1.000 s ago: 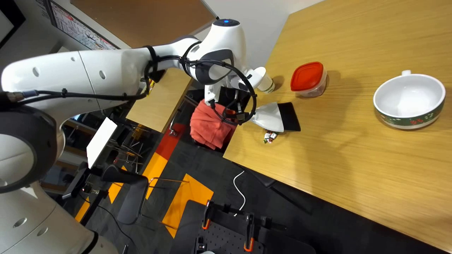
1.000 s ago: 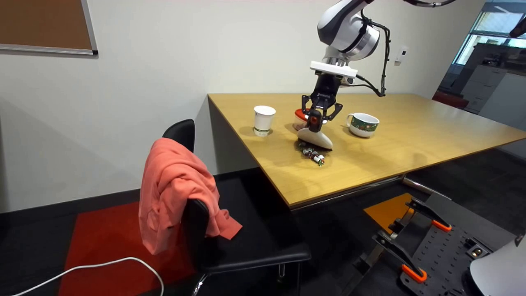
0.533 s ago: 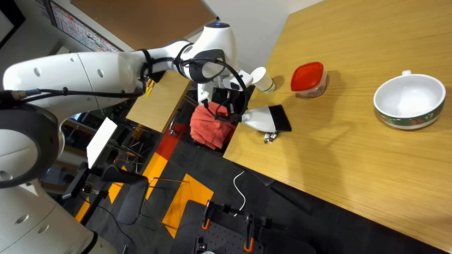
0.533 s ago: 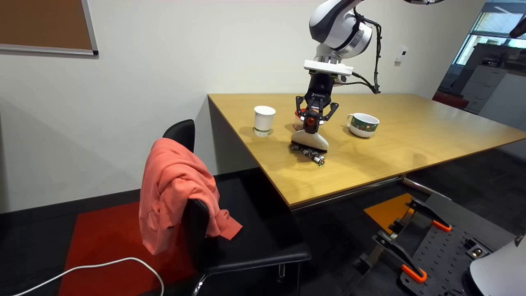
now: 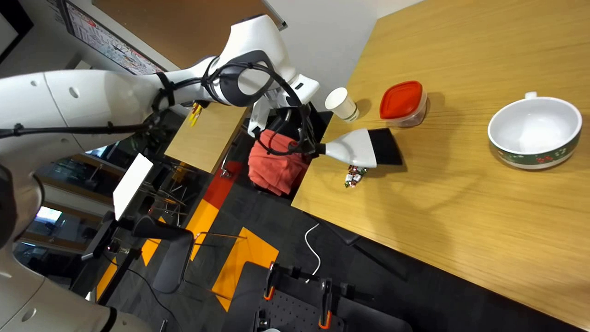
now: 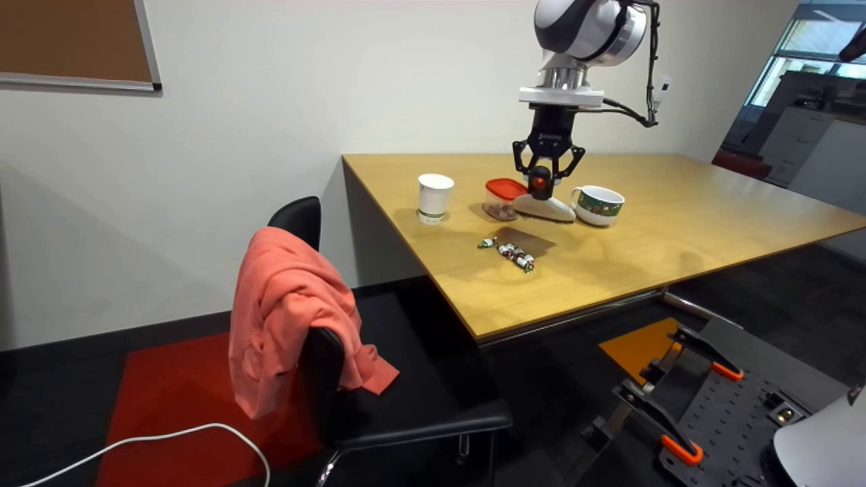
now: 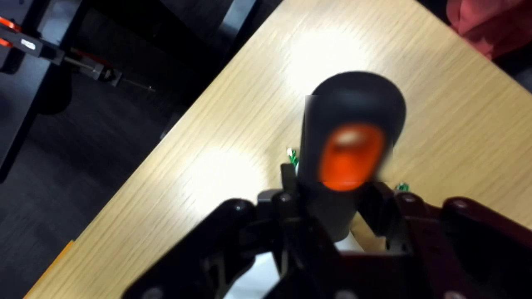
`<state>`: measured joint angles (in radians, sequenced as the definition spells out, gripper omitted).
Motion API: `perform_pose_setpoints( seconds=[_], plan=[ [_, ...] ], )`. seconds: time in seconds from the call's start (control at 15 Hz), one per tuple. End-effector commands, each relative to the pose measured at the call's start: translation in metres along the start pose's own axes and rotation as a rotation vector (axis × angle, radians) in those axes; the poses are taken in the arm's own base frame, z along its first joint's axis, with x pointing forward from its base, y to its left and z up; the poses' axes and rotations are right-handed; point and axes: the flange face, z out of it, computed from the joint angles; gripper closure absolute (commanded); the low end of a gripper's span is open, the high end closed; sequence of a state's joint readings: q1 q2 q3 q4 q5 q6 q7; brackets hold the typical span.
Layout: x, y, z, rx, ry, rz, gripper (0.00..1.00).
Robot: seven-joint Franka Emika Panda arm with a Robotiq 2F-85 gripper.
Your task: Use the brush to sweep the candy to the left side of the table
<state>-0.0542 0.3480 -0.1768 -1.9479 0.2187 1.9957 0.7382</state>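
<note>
Gripper (image 6: 540, 180) pinches the brush (image 6: 544, 208) by its handle, bristles (image 5: 385, 146) raised off the table (image 6: 676, 226). In an exterior view the candy (image 6: 520, 258) lies below the gripper, toward the near corner: slanting row, one piece just apart at its far end; white wrappers, green and red bits. Bristles probably need lowering before any sweep.

All three views look down on the table (image 5: 461, 203), the wrist view nearest.
</note>
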Motion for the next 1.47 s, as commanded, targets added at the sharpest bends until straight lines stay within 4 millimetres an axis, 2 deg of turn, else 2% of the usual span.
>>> perform_pose_setpoints(
  seconds=[0.0,0.27,0.47,0.67,0.87,1.13,1.2,1.27,1.33,1.4],
  plan=[
    [0.01,0.041,-0.016,0.062,0.136,0.112,0.87],
    [0.05,0.08,-0.001,0.127,0.234,0.27,0.87],
    [0.079,0.108,0.022,0.152,0.271,0.388,0.87],
    [0.099,0.13,0.048,0.146,0.298,0.487,0.87],
    [0.111,0.138,0.073,0.125,0.308,0.559,0.87],
    [0.115,0.133,0.1,0.107,0.296,0.616,0.87],
    [0.114,0.131,0.106,0.098,0.293,0.622,0.78],
    [0.113,0.13,0.11,0.091,0.29,0.627,0.37],
    [0.112,0.128,0.111,0.087,0.291,0.629,0.36],
    [0.11,0.128,0.11,0.087,0.288,0.633,0.29]
  ],
)
